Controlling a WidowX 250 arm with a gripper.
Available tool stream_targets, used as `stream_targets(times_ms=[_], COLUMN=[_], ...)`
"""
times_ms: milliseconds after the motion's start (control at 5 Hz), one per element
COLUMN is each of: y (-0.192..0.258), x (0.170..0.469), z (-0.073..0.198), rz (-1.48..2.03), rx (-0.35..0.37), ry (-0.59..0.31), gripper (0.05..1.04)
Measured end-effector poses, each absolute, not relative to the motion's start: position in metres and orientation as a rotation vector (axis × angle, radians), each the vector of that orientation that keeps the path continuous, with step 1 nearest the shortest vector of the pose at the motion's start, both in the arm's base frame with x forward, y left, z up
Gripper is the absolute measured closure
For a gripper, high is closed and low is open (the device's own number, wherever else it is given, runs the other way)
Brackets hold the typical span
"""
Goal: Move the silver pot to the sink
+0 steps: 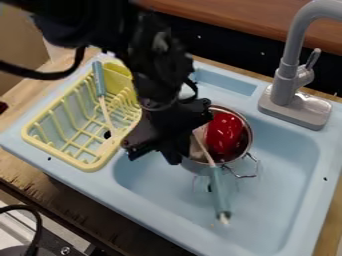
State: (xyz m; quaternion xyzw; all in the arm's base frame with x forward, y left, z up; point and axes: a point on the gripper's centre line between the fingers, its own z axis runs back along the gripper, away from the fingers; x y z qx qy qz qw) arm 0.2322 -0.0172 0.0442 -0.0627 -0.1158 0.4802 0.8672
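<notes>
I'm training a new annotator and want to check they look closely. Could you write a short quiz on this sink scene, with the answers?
1. Multiple choice: what colour is the shiny object inside the silver pot?
A) yellow
B) red
C) black

2. True or false: in the camera view, the drying rack lies to the left of the pot.

3. Count: how many utensils with bluish handles can be seen?

Key:
1. B
2. True
3. Two: one utensil leans out of the pot, the other utensil is at the drying rack.
</notes>
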Motion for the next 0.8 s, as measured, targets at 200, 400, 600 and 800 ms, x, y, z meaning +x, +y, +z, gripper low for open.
stream_targets(times_ms=[200,400,600,800], y=[-0.017,-0.019,-0.022,-0.025], x=[0.235,0.242,0.239,0.234], z=[0.036,0.027,0.021,0.018], rz=[1.088,1.148,1.194,1.236], rx=[-0.100,-0.087,-0.105,-0.105], ry=[-0.232,-0.255,-0.310,-0.326], gripper=[1.026,1.026,1.026,1.026])
